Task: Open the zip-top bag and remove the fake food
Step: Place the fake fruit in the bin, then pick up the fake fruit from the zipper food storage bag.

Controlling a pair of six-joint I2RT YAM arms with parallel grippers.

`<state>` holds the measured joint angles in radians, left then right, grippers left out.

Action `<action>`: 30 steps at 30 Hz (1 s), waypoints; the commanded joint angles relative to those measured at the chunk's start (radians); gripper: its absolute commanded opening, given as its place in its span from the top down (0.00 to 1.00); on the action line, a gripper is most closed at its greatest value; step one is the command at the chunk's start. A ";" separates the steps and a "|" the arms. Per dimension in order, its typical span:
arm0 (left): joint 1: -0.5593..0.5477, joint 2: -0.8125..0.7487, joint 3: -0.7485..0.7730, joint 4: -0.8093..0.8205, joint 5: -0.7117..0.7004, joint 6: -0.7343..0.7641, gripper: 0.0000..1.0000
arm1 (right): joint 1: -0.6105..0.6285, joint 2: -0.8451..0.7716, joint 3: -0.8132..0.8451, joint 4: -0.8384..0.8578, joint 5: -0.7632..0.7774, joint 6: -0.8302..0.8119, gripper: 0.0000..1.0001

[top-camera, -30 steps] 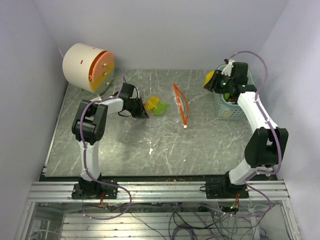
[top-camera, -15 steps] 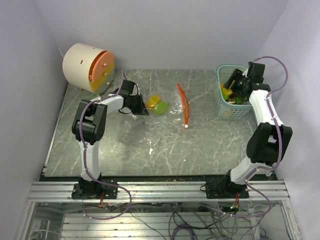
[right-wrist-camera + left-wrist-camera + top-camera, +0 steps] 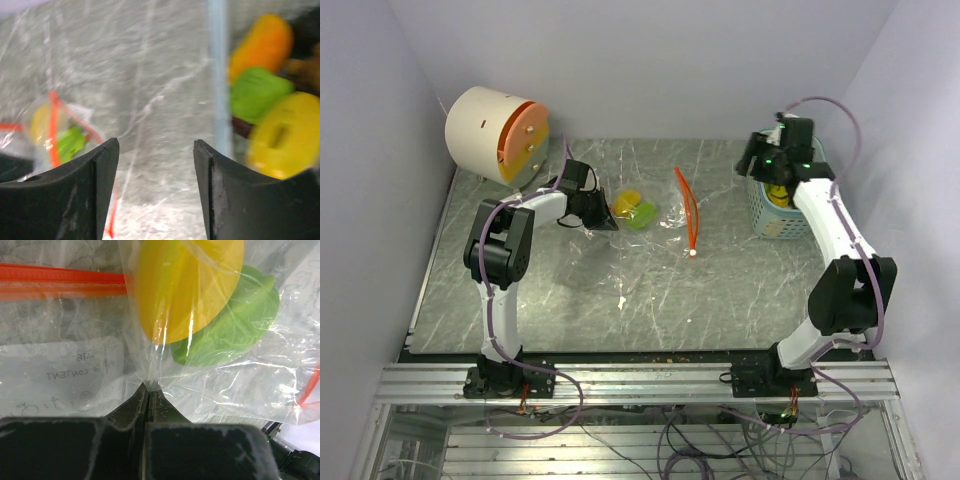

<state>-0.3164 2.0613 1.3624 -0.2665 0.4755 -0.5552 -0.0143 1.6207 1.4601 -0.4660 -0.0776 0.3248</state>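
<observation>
The left end effector [image 3: 148, 389] pinches the bag [image 3: 65, 360] near the tabletop's [image 3: 620, 300] middle, likely anchoring it with its zip mouth toward the right arm. Yellow and green food [image 3: 185, 290] sits inside. The right end effector [image 3: 156, 165], spread and empty, hovers by the far-right basket [image 3: 775, 226].

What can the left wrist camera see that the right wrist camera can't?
Only the left wrist view shows the left claw pinched shut on the zip-top bag, and the bag's printed label. Only the right wrist view shows the open, empty right claw and the basket holding an orange toy, a green toy and a yellow toy. Both show the bag's red-orange zip strip, and a yellow piece and a green piece inside the bag.
</observation>
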 commanded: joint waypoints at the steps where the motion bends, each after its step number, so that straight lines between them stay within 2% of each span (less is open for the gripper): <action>1: 0.005 -0.007 0.012 0.015 0.005 0.000 0.93 | 0.151 0.042 0.057 -0.027 -0.014 -0.040 0.42; 5: 0.005 -0.016 0.005 0.009 -0.001 0.003 0.93 | 0.199 0.078 0.013 0.017 -0.089 0.002 0.58; 9: 0.005 -0.029 -0.010 0.016 -0.004 -0.003 0.93 | 0.236 0.119 -0.021 0.037 -0.129 0.014 0.67; 17: 0.004 -0.042 -0.036 0.038 -0.005 -0.020 0.93 | 0.277 0.176 -0.066 0.106 -0.237 0.037 0.73; 30: -0.013 -0.038 -0.014 0.044 -0.017 -0.040 0.93 | 0.362 0.269 -0.100 0.195 -0.338 0.071 0.74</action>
<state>-0.3210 2.0586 1.3331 -0.2512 0.4736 -0.5838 0.3382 1.8343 1.3918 -0.3386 -0.3489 0.3828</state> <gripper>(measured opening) 0.075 0.261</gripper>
